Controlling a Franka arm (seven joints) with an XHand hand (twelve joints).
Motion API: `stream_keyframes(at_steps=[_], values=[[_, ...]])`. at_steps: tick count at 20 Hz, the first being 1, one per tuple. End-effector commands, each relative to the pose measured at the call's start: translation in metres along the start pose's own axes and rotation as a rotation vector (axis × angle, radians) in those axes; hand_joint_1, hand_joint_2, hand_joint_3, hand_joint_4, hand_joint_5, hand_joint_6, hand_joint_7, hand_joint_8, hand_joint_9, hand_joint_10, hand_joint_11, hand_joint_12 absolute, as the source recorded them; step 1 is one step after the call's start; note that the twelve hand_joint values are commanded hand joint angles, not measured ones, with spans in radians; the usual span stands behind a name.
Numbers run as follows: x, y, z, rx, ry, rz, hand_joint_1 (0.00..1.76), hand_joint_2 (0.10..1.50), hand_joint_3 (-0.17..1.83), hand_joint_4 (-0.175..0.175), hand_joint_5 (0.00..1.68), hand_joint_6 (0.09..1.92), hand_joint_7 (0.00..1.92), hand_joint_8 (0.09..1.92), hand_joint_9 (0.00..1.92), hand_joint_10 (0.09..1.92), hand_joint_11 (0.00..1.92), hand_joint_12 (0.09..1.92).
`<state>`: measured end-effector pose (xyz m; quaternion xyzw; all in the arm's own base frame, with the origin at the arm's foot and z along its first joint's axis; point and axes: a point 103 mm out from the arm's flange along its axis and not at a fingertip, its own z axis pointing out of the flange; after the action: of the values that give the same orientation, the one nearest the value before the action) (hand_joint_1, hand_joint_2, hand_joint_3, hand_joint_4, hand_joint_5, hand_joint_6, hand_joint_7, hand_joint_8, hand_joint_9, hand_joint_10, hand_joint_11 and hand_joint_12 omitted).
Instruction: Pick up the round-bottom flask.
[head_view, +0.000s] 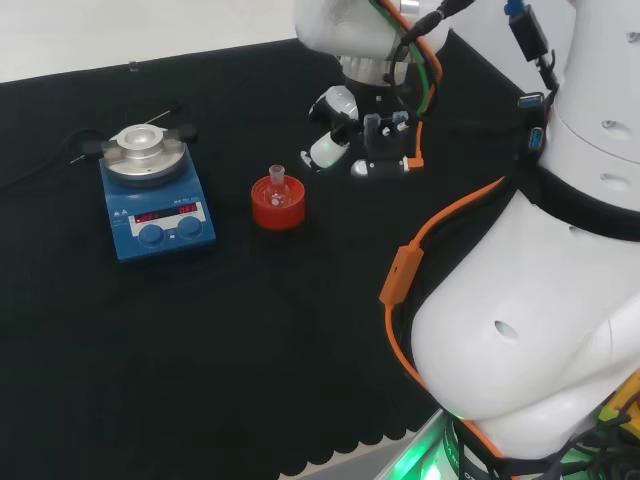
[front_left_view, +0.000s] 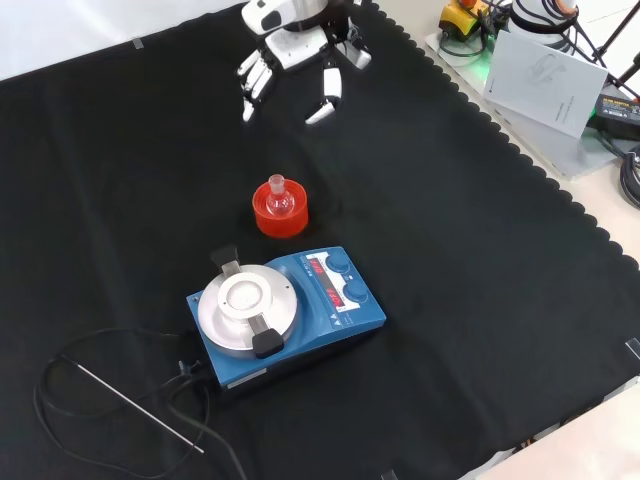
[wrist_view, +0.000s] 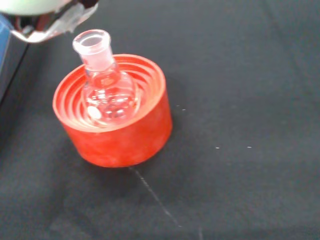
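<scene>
**Hand poised well apart from the flask, nothing gripped yet**

The flask sits upright in a red ribbed stand near the middle of the black worktop. The stand is there because a round bottom cannot rest on a flat surface; the bulb nests in the stepped hollow and the short neck points straight up, free to be taken from above. The glass is clear, and in the wrist view the bulb looks empty, though glints make a thin film of liquid hard to rule out.

In the front view the hand hangs at the top of the cloth, well apart from the stand and farther off than it. Its fingers point downward, spread and relaxed, and hold nothing. The head view shows the same: the hand is to the right of the stand, apart from it.

A blue stirrer plate with a round metal top stands just beside the stand, nearer the front camera, its cable trailing over the cloth. Judging from this, the reach has yet to close, and the hand will need to come down around the neck without tipping the stand.
</scene>
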<state>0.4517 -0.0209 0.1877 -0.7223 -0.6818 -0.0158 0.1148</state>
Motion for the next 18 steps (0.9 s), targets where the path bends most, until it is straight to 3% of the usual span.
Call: stream_keyframes(at_steps=[1, 18], values=[[-0.002, 0.022, 0.016, 0.005, 0.031, -0.032, 0.85, 0.44, 1.03, -0.058, 0.54, 0.09, 0.48, 0.66, 0.6, 0.64, 0.3, 1.32], [0.001, 0.047, 0.035, -0.007, 0.039, -0.084, 0.87, 0.43, 1.04, -0.055, 0.6, 0.09, 0.57, 0.64, 0.65, 0.62, 0.35, 1.3]])
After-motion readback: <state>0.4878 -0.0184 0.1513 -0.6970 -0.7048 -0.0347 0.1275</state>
